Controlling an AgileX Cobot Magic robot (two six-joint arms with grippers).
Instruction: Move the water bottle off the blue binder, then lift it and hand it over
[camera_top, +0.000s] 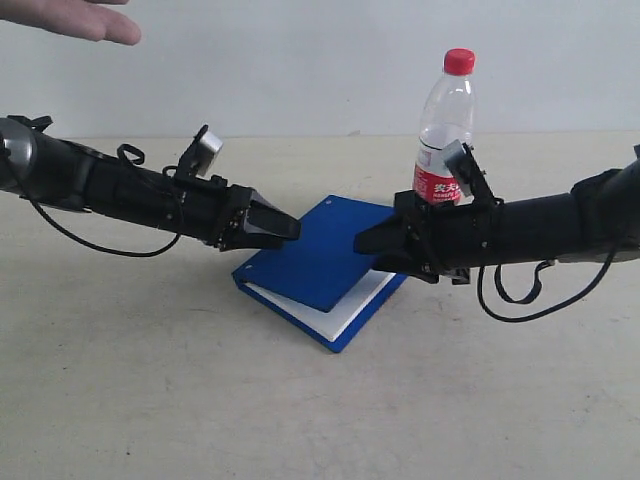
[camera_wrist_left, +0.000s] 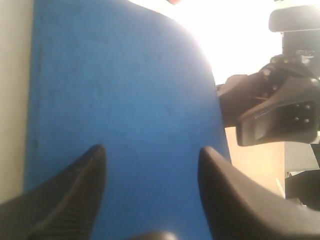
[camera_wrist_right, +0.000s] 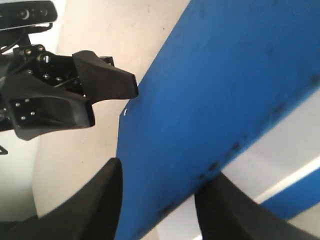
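Observation:
The water bottle (camera_top: 445, 125), clear with a red cap and a red-and-white label, stands upright behind my right arm at the blue binder's far right corner; its base is hidden. The blue binder (camera_top: 318, 258) lies mid-table with its cover raised off the white pages. My left gripper (camera_top: 290, 228) is open at the binder's left corner, its fingers spread over the blue cover (camera_wrist_left: 125, 90). My right gripper (camera_top: 366, 241) is open at the binder's right edge, and the cover's edge (camera_wrist_right: 210, 100) runs between its fingers. Neither gripper touches the bottle.
A person's open hand (camera_top: 85, 20) hovers at the top left. The beige table (camera_top: 150, 380) extends in front of the binder. Each wrist view shows the other gripper across the binder: the right one (camera_wrist_left: 272, 112) and the left one (camera_wrist_right: 75, 97).

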